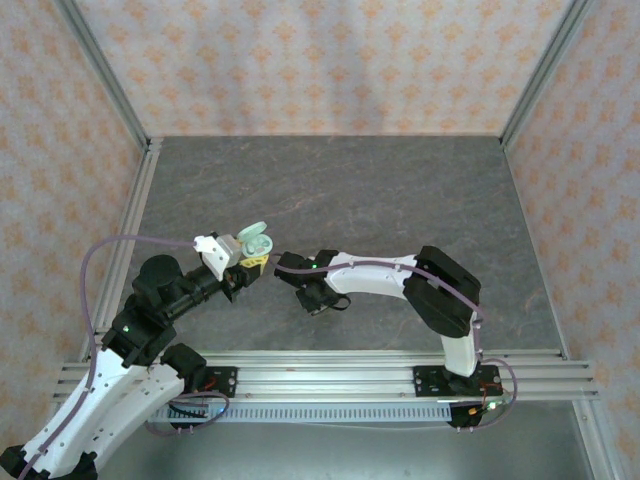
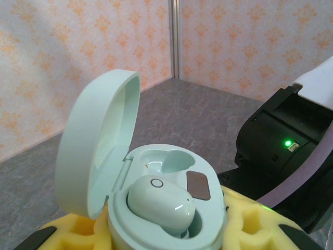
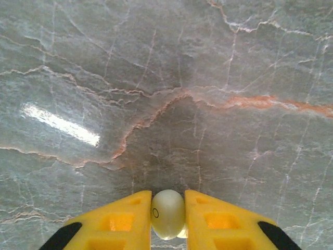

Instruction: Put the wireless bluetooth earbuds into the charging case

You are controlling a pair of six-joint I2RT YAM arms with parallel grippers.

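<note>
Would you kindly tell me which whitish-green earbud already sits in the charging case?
The rounded whitish-green earbud seated in the open mint plastic case; the other earbud is pinched in the right pincer.

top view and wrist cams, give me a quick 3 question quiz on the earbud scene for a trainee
1. True or false: the case held in the left claw has its lid shut.
2. The right claw grips: A) an earbud B) the case C) nothing
3. How many earbuds already sit inside the case?

Key:
1. False, the lid stands open.
2. A
3. One, the seated earbud.
</note>
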